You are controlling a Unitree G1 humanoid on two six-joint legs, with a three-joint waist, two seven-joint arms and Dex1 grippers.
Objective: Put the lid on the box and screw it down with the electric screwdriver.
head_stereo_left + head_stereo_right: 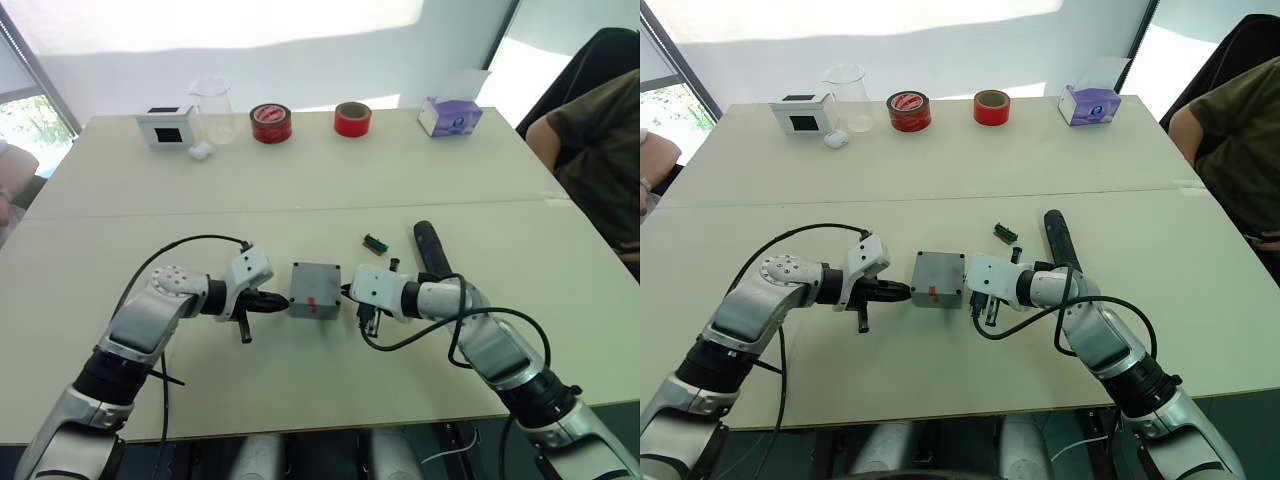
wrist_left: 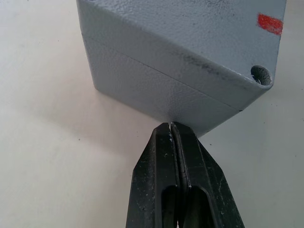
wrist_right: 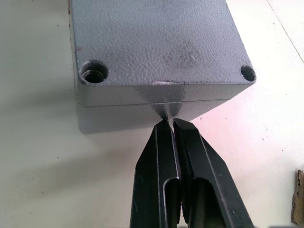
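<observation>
The grey box [image 1: 316,290] stands at the middle of the table with the lid [image 3: 152,42] sitting on it; a seam runs around below the lid, which shows open corner screw holes and a red mark [image 2: 270,23]. My left gripper [image 1: 283,299] is shut, its tip against the box's left side. On the opposite side my right gripper [image 1: 345,291] is also shut, and its tip meets the box below the seam. Nothing is held in either one. The black electric screwdriver [image 1: 430,250] lies on the table behind my right arm.
A small green part [image 1: 375,242] lies just behind the box. Along the far edge stand a white box with a black window [image 1: 166,125], a clear beaker [image 1: 213,108], two red tape rolls [image 1: 271,123] and a purple tissue box [image 1: 450,115]. A person [image 1: 590,150] sits at the right.
</observation>
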